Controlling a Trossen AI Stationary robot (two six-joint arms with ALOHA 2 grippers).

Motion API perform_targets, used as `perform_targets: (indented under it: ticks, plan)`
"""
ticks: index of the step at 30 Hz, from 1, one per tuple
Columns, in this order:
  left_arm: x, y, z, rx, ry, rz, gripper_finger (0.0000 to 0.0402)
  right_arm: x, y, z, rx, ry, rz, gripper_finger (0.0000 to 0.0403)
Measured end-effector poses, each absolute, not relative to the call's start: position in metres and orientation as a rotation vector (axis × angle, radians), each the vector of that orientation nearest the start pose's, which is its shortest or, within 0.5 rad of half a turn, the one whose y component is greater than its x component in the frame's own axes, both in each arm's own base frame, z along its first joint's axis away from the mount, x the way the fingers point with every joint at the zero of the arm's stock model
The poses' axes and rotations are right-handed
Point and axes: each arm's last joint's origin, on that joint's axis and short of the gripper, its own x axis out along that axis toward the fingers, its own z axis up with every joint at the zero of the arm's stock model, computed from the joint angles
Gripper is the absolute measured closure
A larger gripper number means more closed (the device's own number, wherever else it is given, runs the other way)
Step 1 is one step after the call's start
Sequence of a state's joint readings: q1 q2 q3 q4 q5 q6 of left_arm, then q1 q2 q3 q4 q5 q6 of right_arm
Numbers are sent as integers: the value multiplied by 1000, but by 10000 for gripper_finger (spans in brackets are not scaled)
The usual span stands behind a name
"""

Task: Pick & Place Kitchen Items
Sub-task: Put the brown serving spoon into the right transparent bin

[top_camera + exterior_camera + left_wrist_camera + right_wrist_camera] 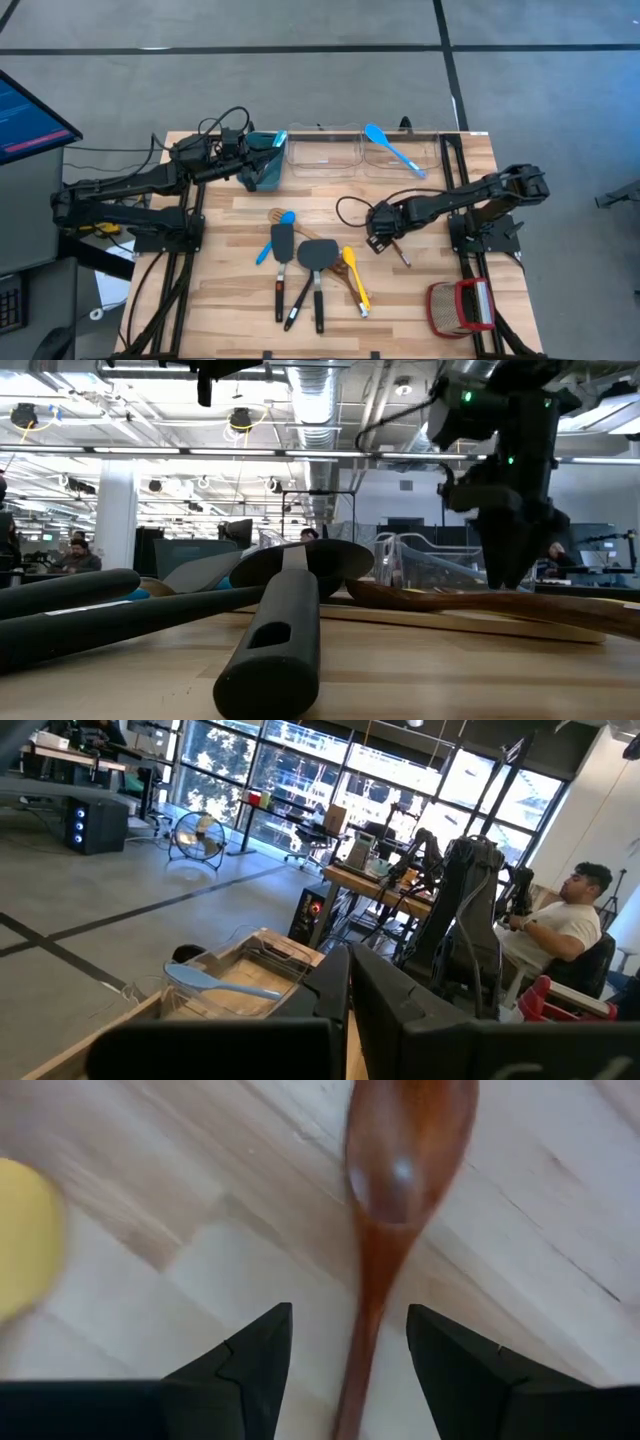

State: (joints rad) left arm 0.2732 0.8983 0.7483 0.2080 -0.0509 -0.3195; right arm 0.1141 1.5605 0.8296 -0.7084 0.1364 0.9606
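Note:
A brown wooden spoon (405, 1150) lies flat on the table. My right gripper (350, 1315) is open above it, one finger on each side of the handle (358, 1355) without touching. In the high view this gripper (382, 232) is right of the utensil cluster, and the spoon's handle end (403, 258) sticks out beneath it. Black spatulas (318, 262), a blue spoon (274, 238), a yellow spoon (354, 278) and another wooden spoon lie mid-table. Another blue spoon (390, 147) rests in a clear container. My left gripper (250, 160) is shut at the teal bin (268, 165).
Two clear containers (325, 152) stand along the far edge. The red-and-tan basket (460, 306) sits at the near right corner. In the low view a black spatula handle (275, 645) fills the foreground. A person (560, 925) sits beyond the table.

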Motion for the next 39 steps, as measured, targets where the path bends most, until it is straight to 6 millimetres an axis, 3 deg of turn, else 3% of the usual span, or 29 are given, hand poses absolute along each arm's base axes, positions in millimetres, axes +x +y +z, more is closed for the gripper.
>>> perform_targets:
  ticks: [9,19,31,39]
  plan:
    - [195,56,338,-311,-101,313,400,261,32,124,594,1389,-656,210]
    - [195,56,338,-311,-102,313,400,259,28,127,599,1358,-691,214]
    - [195,56,338,-311,-102,313,400,259,22,126,626,1360,-716,295]
    - [195,56,338,-311,-101,313,400,259,22,126,621,1363,-713,329]
